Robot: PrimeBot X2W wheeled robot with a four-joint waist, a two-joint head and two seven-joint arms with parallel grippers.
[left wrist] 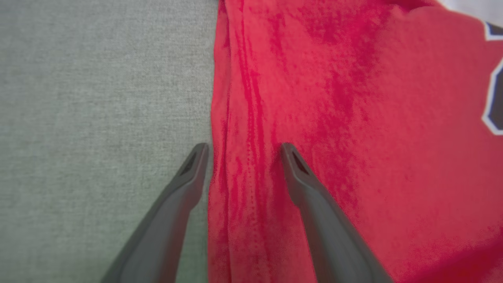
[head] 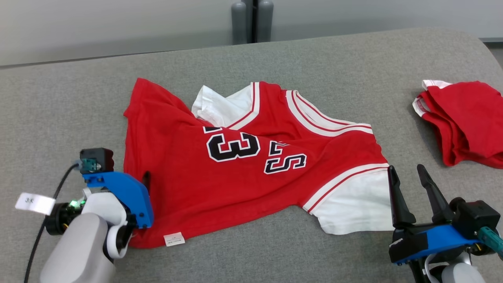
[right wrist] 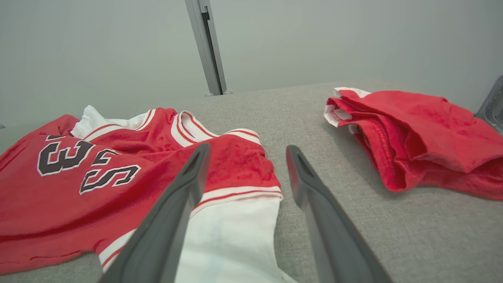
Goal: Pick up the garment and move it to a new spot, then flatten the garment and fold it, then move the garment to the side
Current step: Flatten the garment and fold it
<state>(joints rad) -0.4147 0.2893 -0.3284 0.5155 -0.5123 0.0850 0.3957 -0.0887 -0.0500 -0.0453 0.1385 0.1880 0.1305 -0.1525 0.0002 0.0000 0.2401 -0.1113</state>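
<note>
Nearest, the left gripper (left wrist: 241, 151) points down with its fingers spread wide, straddling the side hem of the red garment (head: 220, 184): one finger is over the grey table (head: 334, 63), the other over the cloth. At the lower right, the right gripper (head: 406, 173) stands just as wide and empty, just beside the white sleeve (head: 353, 208). The garment lies rumpled mid-table, its numbers showing. Farther right, well apart, a second red garment (head: 467, 118) sits bundled near the table's edge.

Two red garments: one numbered jersey (head: 235, 173), one bunched garment (head: 467, 118). Two pincers: left pincer (left wrist: 243, 149), right pincer (head: 405, 169). One grey counter (head: 353, 63).
</note>
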